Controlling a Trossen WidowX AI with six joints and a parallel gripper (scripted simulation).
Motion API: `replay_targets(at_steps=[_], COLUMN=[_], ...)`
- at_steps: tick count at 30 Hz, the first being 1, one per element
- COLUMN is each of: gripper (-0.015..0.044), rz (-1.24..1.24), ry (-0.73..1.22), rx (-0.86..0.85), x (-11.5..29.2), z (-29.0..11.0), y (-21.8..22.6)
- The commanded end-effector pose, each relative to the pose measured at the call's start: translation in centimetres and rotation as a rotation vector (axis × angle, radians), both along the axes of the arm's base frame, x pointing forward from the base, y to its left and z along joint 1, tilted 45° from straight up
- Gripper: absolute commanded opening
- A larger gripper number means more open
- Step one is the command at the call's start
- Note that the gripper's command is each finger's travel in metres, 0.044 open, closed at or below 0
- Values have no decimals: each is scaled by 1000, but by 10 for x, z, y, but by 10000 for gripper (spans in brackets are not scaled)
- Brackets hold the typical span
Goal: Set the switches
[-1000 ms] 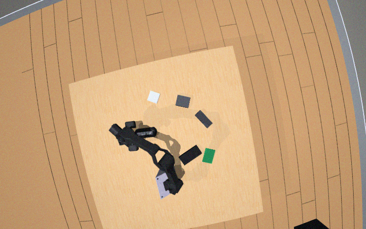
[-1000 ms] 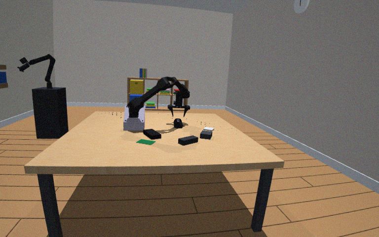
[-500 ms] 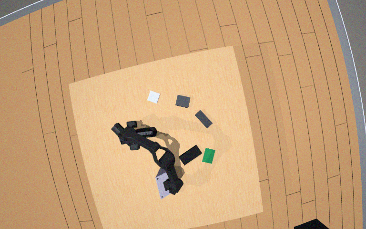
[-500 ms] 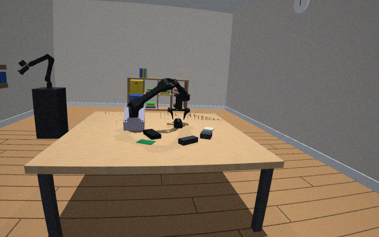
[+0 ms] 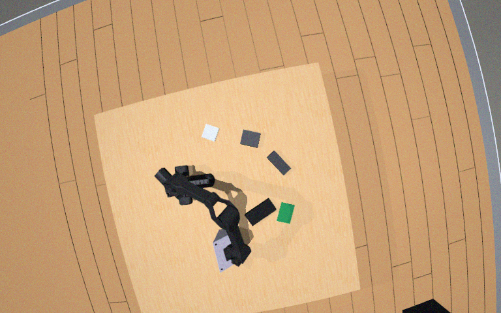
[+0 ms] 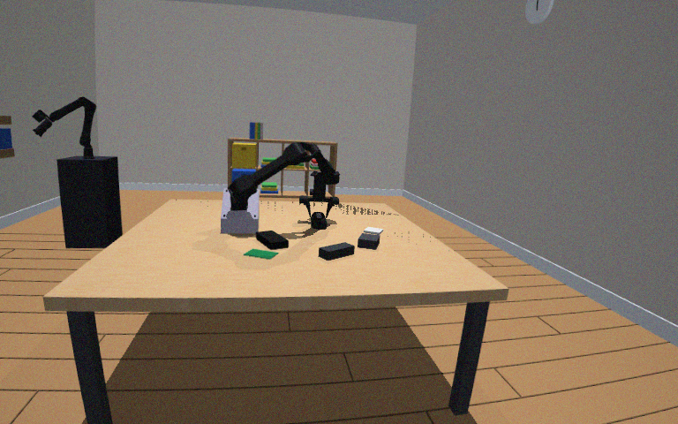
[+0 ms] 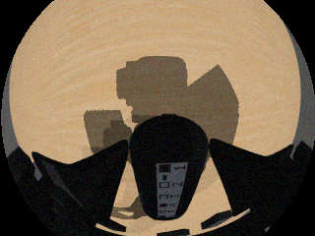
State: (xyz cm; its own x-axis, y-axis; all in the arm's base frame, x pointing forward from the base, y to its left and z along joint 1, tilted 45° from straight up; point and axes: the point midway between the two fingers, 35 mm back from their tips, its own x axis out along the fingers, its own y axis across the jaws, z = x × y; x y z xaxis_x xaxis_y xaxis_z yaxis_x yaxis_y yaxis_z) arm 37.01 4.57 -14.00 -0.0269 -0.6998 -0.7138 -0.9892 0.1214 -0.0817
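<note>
The dark grey controller unit (image 5: pixel 202 180) (image 6: pixel 318 220) (image 7: pixel 167 151) lies on the table with its labelled underside turned up. In the wrist view the label (image 7: pixel 168 191) shows a row of small squares; I cannot read them surely. My gripper (image 6: pixel 319 203) (image 7: pixel 169 145) points straight down over the unit. It is closed, with one finger on each side of the unit, and the fingers touch it. The switches are hidden.
Right of the unit lie a white square part (image 5: pixel 210 132), a grey square module (image 5: pixel 250 138) and a grey block (image 5: pixel 278 162). A black block (image 5: pixel 260 211) (image 6: pixel 272 239) and a green card (image 5: pixel 286 212) (image 6: pixel 260 253) lie near the arm's base (image 5: pixel 221 252) (image 6: pixel 239 217).
</note>
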Motion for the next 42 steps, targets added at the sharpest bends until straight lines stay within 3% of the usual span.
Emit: replay_targets(at_steps=[1,42], gripper=[328,336], rz=[6,6], ry=[7,7], rx=[-5,-4], x=[-1,-1], z=[-1,19], y=[-1,9])
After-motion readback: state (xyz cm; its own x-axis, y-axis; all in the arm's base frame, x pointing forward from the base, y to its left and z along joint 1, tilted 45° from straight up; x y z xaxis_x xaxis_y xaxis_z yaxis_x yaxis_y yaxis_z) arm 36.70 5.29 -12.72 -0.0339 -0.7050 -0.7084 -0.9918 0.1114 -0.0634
